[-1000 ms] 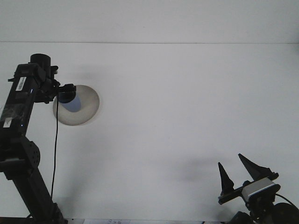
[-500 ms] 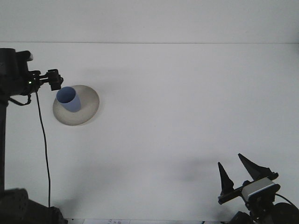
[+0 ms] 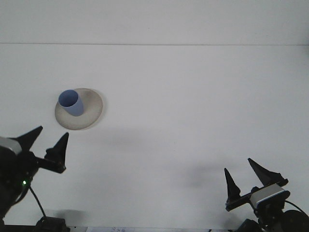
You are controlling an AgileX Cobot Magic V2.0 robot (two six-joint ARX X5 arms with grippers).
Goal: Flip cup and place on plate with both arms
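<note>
We found the blue cup point(image 3: 71, 103) upright on the plate point(image 3: 91, 113), both end effectors, left point(image 3: 48, 143) and right point(image 3: 244, 176), spread and empty. It seemed light, rigid, best held by its sidewall.

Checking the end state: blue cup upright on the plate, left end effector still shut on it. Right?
Not quite. The front view shows the left end effector open and clear of the blue cup, which stands upright on the plate.

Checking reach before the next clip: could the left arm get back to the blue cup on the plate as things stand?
Probably yes: the left gripper, open, sits just below the plate, with nothing between it and the blue cup.
</note>
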